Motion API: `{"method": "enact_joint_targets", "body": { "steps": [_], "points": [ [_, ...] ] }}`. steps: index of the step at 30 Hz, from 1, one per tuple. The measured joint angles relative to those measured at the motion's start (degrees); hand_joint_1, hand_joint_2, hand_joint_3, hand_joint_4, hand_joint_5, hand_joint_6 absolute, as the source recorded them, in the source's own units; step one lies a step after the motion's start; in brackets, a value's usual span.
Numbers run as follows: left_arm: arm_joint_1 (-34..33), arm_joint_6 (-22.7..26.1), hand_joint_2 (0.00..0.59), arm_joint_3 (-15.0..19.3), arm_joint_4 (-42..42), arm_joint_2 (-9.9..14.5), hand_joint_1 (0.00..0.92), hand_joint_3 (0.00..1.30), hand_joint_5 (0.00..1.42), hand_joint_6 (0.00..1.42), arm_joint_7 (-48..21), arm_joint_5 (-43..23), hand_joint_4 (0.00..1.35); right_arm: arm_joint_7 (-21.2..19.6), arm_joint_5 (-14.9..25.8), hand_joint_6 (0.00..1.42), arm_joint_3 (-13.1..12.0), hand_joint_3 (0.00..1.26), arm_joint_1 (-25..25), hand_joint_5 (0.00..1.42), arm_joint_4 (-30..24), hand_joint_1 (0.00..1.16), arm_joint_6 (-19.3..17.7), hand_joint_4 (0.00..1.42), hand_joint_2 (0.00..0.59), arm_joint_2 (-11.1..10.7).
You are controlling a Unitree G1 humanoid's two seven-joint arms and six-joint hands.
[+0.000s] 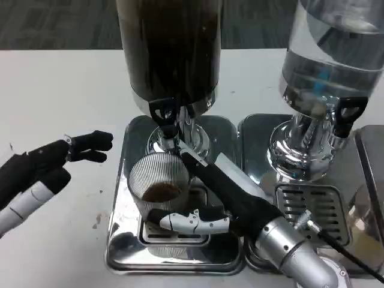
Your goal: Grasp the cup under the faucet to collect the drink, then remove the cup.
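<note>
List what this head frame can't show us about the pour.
- Dark dispenser: top cut off by the frame edge, so fill level unknown.
- Cup: lower near side hidden by the right hand.
- Faucet: any stream is too blurred to confirm.
- Left hand: dark, blurred fingers.

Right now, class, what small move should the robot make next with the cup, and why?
Probably close the right hand, then draw the cup away soon. Its fingers are still open around the ribbed cup under the dark dispenser's faucet, and brown drink already covers the bottom. The left hand waits apart.
</note>
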Motion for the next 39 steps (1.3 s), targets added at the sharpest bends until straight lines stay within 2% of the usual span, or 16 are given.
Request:
{"method": "enact_joint_targets", "body": {
  "steps": [7, 21, 28, 32, 39],
  "points": [
    [0.86, 0.01, 0.107, 0.01, -0.02, 0.0, 0.0, 0.27, 0.26, 0.14, 0.06, -0.01, 0.23, -1.25, 0.1, 0.06, -0.17, 0.0, 0.62, 0.0, 0.68, 0.69, -0.76, 0.0, 0.165, 0.14],
    [0.84, 0.02, 0.113, 0.01, -0.02, 0.01, 0.0, 0.27, 0.26, 0.15, 0.07, -0.04, 0.23, -1.17, 0.51, 0.07, -0.28, 0.0, 1.81, 0.0, 0.27, 0.68, -0.67, 0.0, 0.169, -0.11],
    [0.86, 0.09, 0.114, 0.03, -0.02, 0.21, 0.0, 0.27, 0.26, 0.15, 0.06, -0.04, 0.23, -1.61, -0.67, 0.07, -0.01, 0.0, 1.51, 0.0, -0.09, 0.68, 0.9, 0.0, 0.169, 0.25],
    [0.87, 0.12, 0.114, 0.11, -0.02, 0.46, 0.0, 0.27, 0.27, 0.15, 0.06, -0.05, 0.23, -2.92, -2.65, 0.07, 0.3, 0.0, 1.51, 0.0, -0.2, 0.68, 2.19, 0.0, 0.169, 0.89],
    [0.9, 0.15, 0.115, 0.25, -0.02, 0.58, 0.0, 0.28, 0.27, 0.16, 0.06, -0.1, 0.24, -3.81, -2.9, 0.08, 0.84, 0.0, 1.44, 0.0, -0.17, 0.68, 2.48, 0.0, 0.169, 1.28]
  ]
}}
